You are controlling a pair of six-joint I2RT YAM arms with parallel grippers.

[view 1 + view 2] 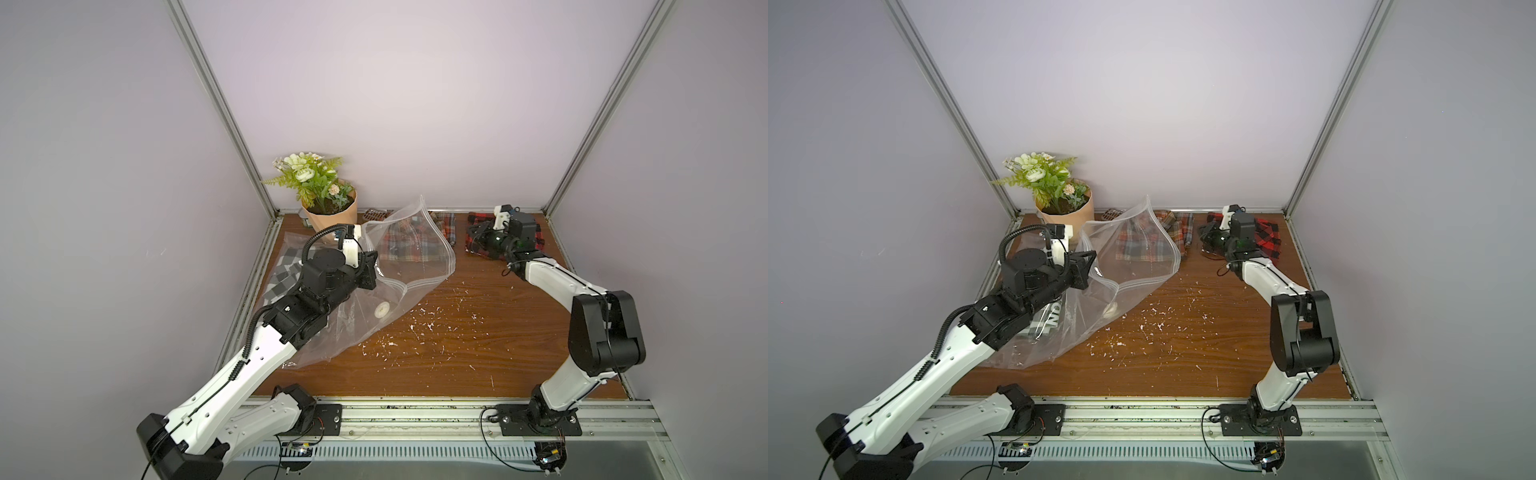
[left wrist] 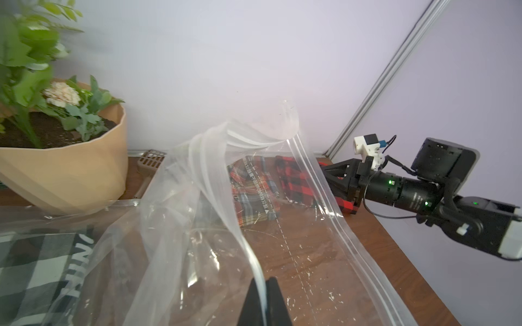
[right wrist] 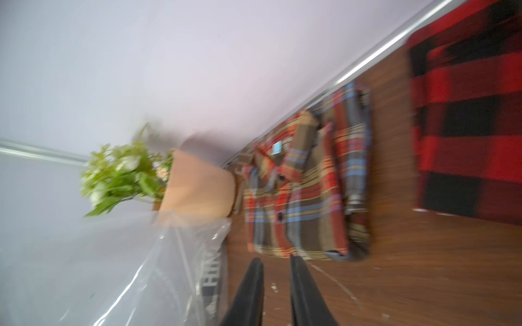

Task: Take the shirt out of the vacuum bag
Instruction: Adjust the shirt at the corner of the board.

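We see the left end effector [image 2: 264, 285] clenched on the zip edge of the vacuum bag [image 2: 197, 183]. The right end effector [image 3: 276, 261], blurred, seems released and empty near the plaid shirt [image 3: 296, 197].

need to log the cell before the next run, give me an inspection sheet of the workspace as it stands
surface: wooden table, strewn with small white flecks.
job's things: vacuum bag clear, its mouth edge lifted; grey checked shirt seen through plastic, apparently still inside.
clutter: flower pot; multicolour plaid shirt and red-black plaid shirt lying outside the bag; brown slotted scoop.
grippers: left gripper shut on the bag's zip strip; right gripper open, holding nothing, near the red-black plaid shirt.
cables: black corrugated hose along the left arm; thin loop at the right wrist.
surroundings: pale walls, aluminium frame posts.
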